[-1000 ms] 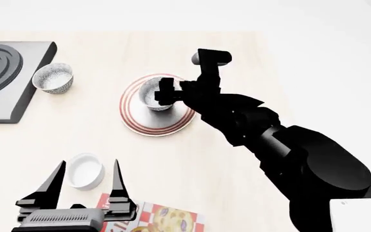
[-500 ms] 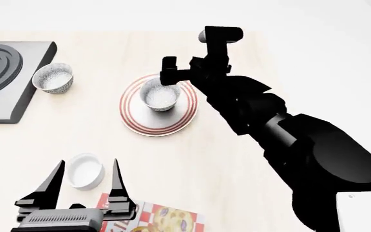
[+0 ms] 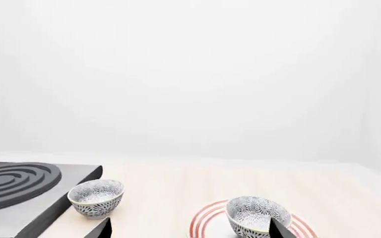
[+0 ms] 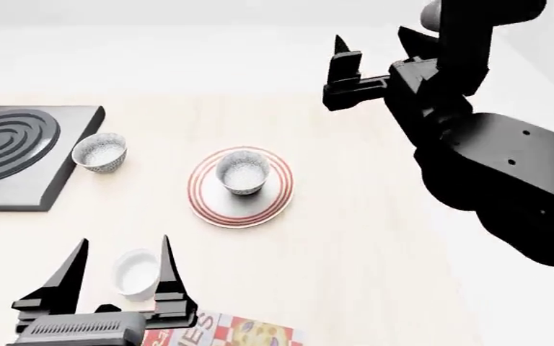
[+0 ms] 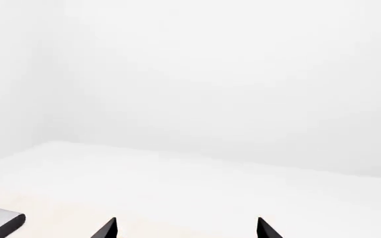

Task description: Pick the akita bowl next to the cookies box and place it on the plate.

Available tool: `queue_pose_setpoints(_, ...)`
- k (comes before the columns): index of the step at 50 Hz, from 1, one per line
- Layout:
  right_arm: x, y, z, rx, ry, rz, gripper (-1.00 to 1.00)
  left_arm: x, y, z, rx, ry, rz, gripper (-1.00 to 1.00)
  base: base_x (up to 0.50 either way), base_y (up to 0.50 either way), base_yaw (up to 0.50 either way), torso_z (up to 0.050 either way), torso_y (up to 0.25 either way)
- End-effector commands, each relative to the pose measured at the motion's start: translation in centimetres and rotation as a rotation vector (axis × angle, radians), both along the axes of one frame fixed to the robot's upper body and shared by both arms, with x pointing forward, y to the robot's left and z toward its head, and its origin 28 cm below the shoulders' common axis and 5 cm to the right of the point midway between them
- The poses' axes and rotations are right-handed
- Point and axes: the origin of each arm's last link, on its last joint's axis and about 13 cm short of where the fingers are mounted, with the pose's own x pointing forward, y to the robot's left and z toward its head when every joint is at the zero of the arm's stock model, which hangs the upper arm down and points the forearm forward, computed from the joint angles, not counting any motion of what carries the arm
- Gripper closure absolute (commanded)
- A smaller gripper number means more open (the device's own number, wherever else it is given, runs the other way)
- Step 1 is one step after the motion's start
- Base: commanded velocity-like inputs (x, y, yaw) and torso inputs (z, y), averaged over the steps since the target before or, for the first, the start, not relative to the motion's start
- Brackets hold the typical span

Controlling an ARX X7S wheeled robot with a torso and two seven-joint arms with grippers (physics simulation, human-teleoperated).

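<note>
I see the akita bowl (image 4: 242, 175) sitting upright on the plate (image 4: 211, 206). My right tool (image 4: 378, 52) hangs well above and beyond it, spread open, gripping nothing.

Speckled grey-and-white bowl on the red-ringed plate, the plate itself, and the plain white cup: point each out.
Speckled grey-and-white bowl (image 4: 242, 175): head view, pale inside.
Red-ringed white plate (image 4: 221, 212): head view, near rim.
Plain white cup (image 4: 135, 272): head view, inside, between the left gripper's fingers as seen.
</note>
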Motion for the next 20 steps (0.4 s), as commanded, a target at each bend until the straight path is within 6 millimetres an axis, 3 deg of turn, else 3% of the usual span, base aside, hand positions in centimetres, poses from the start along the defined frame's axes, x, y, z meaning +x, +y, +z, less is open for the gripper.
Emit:
queue_pose_setpoints(1,-6.2,-3.3,-1.0,0.098,-0.127,-0.095,-1.00,-0.1,0.1,0.2,0.006,-0.003,-0.001,-1.00,0.00,0.00,0.00,0.000,0.250)
queue_pose_setpoints(12,-11.8,-5.4,-4.2,0.146,-0.297,-0.200,-1.00,-0.3,-0.1,0.2,0.012,-0.014,-0.015,-1.00,0.00,0.00,0.00,0.000,0.250)
queue_pose_setpoints(20,-13.2,-5.7,-5.7,0.160,-0.306,-0.214,-1.00,-0.2,-0.2,0.1,0.011,-0.010,-0.018,-1.00,0.00,0.00,0.00,0.000,0.250)
